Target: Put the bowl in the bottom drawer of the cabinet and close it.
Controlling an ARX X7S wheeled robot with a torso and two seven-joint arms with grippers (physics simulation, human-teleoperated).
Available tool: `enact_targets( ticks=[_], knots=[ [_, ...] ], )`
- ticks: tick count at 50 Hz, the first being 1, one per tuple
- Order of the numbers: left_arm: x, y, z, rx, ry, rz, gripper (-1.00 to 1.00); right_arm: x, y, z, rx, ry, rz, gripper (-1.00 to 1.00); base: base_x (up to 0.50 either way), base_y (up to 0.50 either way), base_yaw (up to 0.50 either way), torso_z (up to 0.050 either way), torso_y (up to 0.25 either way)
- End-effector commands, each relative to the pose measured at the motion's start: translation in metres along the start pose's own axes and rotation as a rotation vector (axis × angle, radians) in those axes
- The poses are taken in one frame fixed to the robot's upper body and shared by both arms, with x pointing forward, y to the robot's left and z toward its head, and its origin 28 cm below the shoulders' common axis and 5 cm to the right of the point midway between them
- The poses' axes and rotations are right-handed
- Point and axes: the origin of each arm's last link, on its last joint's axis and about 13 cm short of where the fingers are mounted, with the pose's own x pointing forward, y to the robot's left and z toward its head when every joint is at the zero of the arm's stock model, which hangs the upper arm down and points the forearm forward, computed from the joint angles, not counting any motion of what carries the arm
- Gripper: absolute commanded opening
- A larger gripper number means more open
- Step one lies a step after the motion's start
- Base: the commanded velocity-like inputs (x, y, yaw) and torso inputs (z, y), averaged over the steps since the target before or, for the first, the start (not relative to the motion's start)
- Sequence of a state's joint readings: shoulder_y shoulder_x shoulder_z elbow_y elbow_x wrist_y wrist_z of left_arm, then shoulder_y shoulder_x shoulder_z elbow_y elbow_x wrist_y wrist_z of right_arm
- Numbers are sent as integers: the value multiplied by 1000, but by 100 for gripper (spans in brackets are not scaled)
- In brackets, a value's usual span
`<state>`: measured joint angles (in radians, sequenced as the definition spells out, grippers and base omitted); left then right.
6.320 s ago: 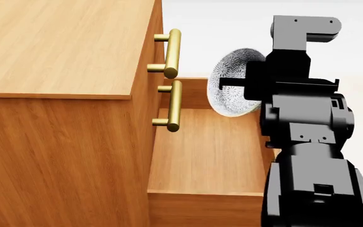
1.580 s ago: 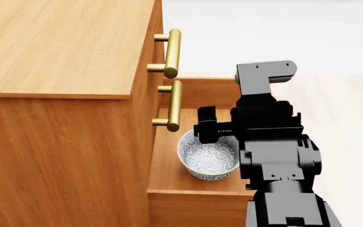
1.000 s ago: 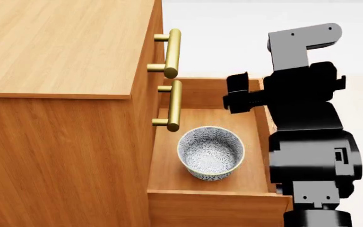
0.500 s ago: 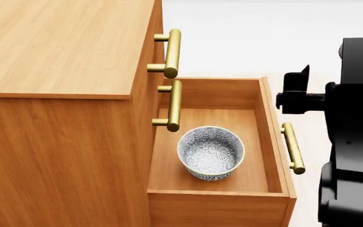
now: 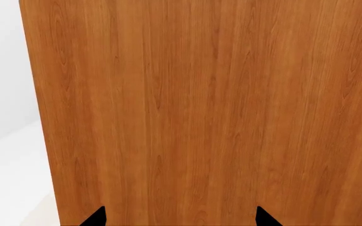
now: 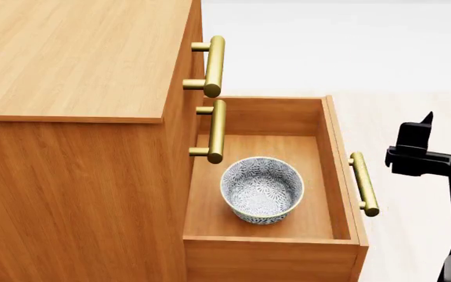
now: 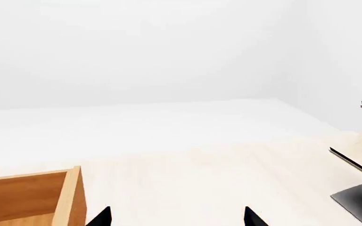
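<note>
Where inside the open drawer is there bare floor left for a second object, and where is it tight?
In the drawer, the widest bare patch lies between the bowl and the wall at the far end. A narrower strip runs between the bowl and the front panel with the handle. It is tight on the cabinet side and toward the near wall.

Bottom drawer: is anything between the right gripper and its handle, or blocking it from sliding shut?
Nothing visible. The right gripper hangs in open air beside the handle. The bowl sits wholly inside the bottom drawer, its rim apparently below the drawer above.
</note>
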<state>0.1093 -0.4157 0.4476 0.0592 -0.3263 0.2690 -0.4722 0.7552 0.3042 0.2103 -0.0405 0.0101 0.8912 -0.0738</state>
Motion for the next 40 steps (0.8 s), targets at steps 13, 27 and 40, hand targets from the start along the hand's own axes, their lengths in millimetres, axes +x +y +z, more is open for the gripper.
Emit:
enact_targets(
  ticks=[13,27,40],
  knots=[
    [-1,0,0,0,1,-1,100,-10,-11,-42,-2,77,-40,100,0,0,0,0,0],
    [0,0,-1,0,1,0,100,-11,-8,-65,-1,134,-41,100,0,0,0,0,0],
    [-1,0,1,1,-4,-2,100,-14,-10,-82,-3,170,-55,100,0,0,0,0,0]
  ],
)
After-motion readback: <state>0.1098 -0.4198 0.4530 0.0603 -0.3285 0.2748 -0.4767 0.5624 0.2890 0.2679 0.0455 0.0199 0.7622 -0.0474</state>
